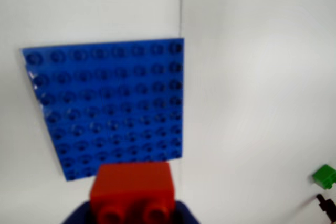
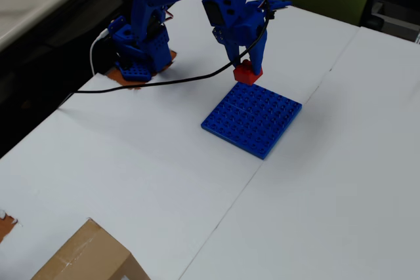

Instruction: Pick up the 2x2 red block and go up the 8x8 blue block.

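The red block (image 2: 248, 73) hangs between the fingers of my blue gripper (image 2: 247, 67), which is shut on it. It sits just above the far corner of the flat blue studded plate (image 2: 252, 119) in the overhead view. In the wrist view the red block (image 1: 132, 191) fills the bottom centre with its studs facing the camera. The blue plate (image 1: 107, 105) lies beyond it on the white table. The block is raised several centimetres off the plate, not touching it.
A black cable (image 2: 164, 83) runs from the arm's base (image 2: 139, 57) across the table. A cardboard box (image 2: 88, 257) stands at the near left corner. A small green piece (image 1: 324, 176) shows at the right edge of the wrist view.
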